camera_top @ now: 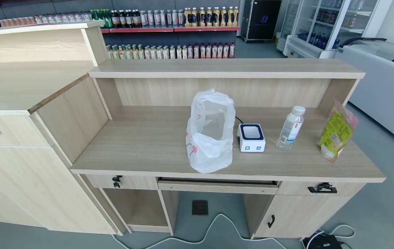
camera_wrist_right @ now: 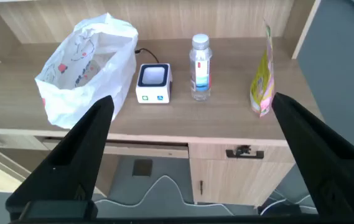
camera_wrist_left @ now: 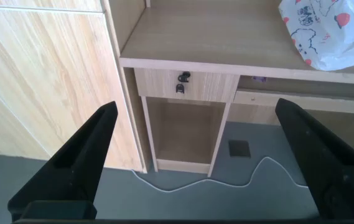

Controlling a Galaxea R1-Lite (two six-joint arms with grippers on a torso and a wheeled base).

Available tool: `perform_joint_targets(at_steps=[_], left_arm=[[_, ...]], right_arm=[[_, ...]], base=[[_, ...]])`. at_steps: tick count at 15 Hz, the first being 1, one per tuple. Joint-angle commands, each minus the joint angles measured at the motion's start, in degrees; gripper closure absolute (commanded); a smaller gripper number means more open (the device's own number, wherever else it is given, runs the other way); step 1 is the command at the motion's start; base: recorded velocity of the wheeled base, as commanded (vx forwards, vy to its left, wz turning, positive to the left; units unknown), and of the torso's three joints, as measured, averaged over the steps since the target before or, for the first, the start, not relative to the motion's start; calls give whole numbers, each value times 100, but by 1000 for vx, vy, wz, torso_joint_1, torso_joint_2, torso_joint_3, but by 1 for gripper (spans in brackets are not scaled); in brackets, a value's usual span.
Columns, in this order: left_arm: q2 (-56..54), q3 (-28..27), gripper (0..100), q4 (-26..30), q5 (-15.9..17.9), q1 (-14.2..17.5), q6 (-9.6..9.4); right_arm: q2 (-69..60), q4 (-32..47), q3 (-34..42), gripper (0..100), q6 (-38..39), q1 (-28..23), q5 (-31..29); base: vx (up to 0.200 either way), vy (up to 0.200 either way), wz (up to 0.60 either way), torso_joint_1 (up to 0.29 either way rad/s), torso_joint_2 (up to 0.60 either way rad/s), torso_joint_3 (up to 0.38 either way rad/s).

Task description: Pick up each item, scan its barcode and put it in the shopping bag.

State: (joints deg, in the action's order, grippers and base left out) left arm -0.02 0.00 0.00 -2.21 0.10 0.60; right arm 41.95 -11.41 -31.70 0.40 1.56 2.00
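Note:
A white plastic shopping bag (camera_top: 210,133) stands open in the middle of the wooden counter (camera_top: 148,145). Right of it sits a small white barcode scanner (camera_top: 250,137), then an upright clear water bottle (camera_top: 290,128) with a white cap, and a green and pink snack pouch (camera_top: 337,131) near the counter's right end. The right wrist view shows the bag (camera_wrist_right: 86,65), scanner (camera_wrist_right: 153,83), bottle (camera_wrist_right: 200,67) and pouch (camera_wrist_right: 262,74) from in front. My right gripper (camera_wrist_right: 195,162) is open, held well back from the counter. My left gripper (camera_wrist_left: 208,162) is open, low before the counter's left part, with the bag (camera_wrist_left: 326,31) far off.
A raised shelf (camera_top: 224,67) runs over the counter's back. A taller cabinet (camera_top: 27,103) stands at the left. Drawers and a keyboard tray (camera_top: 217,185) sit under the counter edge, and cables (camera_top: 217,228) lie on the floor. A freezer (camera_top: 387,79) stands to the right.

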Motion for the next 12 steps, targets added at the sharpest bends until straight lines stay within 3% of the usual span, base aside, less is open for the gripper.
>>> perform_joint_targets(at_steps=[1,4,7,12], left_arm=[[2,0,0,0,1,-1,2],[2,0,0,0,-8,-1,2],[2,0,0,0,1,-1,2],[2,0,0,0,-8,-1,2]], right_arm=[[2766,-1039,-1392,0,-23,-314,363],[3707,-1127,-1858,0,-313,-349,582],[3689,-1118,-1673,0,-427,-270,574],[4454,-1188,-1559,0,-436,-560,547]], base=[[0,0,0,0,0,0],[0,0,0,0,0,0],[0,0,0,0,0,0],[0,0,0,0,0,0]])
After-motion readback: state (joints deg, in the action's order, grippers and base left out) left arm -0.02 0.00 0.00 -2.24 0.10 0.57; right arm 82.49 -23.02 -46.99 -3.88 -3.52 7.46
